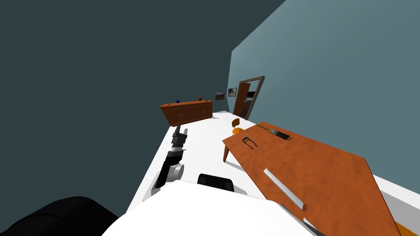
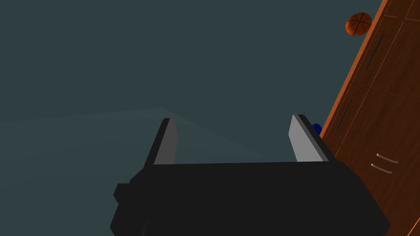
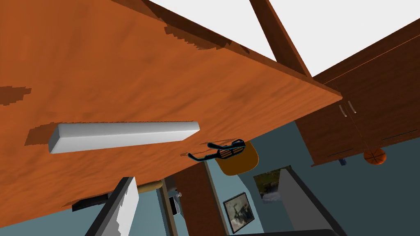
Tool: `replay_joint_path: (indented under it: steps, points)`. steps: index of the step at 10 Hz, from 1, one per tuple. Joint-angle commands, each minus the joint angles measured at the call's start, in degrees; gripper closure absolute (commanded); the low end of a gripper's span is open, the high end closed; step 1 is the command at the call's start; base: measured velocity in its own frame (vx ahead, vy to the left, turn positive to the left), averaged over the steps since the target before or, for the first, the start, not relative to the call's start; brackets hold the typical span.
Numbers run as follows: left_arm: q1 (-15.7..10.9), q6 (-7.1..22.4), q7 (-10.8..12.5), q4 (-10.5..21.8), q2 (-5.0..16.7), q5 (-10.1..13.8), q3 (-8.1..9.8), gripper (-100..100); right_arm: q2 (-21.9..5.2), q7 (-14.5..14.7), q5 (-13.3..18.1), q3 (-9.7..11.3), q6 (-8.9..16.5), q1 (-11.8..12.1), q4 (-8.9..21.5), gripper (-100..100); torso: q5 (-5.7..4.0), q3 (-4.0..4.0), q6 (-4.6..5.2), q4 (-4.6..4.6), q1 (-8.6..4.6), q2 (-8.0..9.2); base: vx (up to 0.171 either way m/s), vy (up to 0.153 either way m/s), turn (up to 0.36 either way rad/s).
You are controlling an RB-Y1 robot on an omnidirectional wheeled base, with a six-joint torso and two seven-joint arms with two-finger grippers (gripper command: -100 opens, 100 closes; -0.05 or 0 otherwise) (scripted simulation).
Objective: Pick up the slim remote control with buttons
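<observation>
Light grey, the slim remote [image 3: 123, 136] lies flat on the wooden table [image 3: 123, 61], left of centre in the right wrist view, beyond the wide open right gripper [image 3: 207, 176]; a shallow grip may push it away, as it is so low

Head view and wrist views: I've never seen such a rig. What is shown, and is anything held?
A simulated robot with two arms. The head view looks down from its head at a brown table. On it lie a slim light grey bar, likely the remote, dark glasses and a dark thing. Each wrist view looks along one arm's jaws. The right jaws stand open facing the bar; the left arm reaches forward beside the table, jaws open. Nothing is held.
</observation>
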Motion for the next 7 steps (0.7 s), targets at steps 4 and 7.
replay_joint_path:
  steps: [4, 7]
  points:
    - [0.0, 0.0, 0.0, 0.0, 0.0, 0.0, 0.0, 0, -2.5, 1.5, 4.8, 1.3, -1.6, 1.5, 9.4, -100, -0.01, -0.01, 0.03, -0.01, -0.05, -0.02, 0.021, -0.018, 0.237]
    - [0.0, 0.0, 0.0, 0.0, 0.0, 0.0, 0.02, 0, -3.4, 1.9, 6.9, 1.9, -1.9, 2.3, 11.1, -100, -0.02, -0.05, 0.11, -0.02, -0.07, -0.07, 0.03, -0.028, 0.241]
